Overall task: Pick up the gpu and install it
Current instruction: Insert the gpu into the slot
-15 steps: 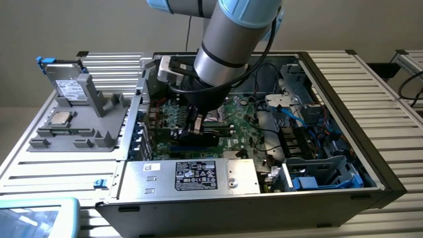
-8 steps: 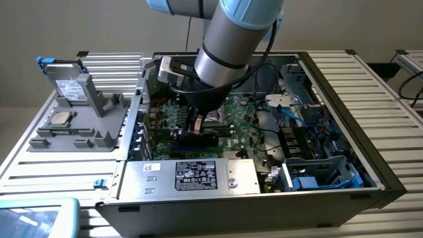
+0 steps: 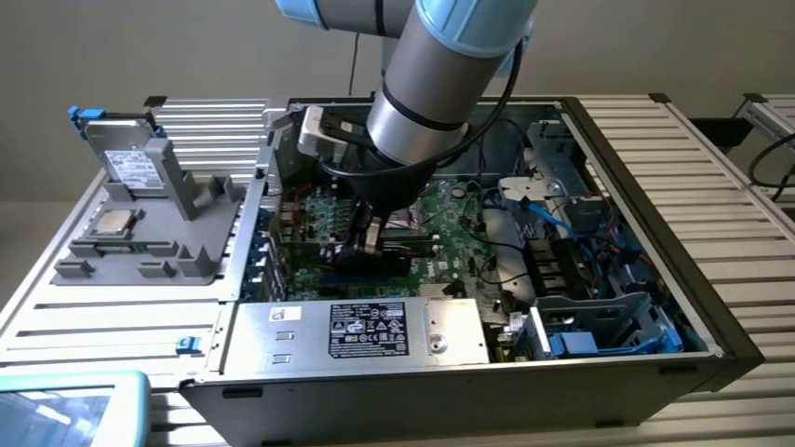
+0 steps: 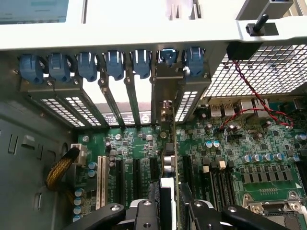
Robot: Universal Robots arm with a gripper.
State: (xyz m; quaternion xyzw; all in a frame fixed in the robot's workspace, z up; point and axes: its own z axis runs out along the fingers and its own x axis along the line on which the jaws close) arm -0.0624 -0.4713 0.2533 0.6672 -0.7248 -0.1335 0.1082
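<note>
While low inside the open computer case point(image 3: 435, 400), claw point(image 3: 369, 244) clamped on the gpu point(image 4: 169, 165), card upright on edge over the green motherboard point(image 4: 139, 143), its silver bracket end at the rear slot row point(image 4: 134, 96)

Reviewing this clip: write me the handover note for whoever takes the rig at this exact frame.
Gripper: shut on the gpu, inside the open computer case.
Gpu: held upright on edge over the motherboard, lined up with an expansion slot, one end toward the rear slot openings.
Done: gpu picked up and brought into the case.
Left: it cannot be told whether the gpu is fully seated; the gripper has not let go.
</note>
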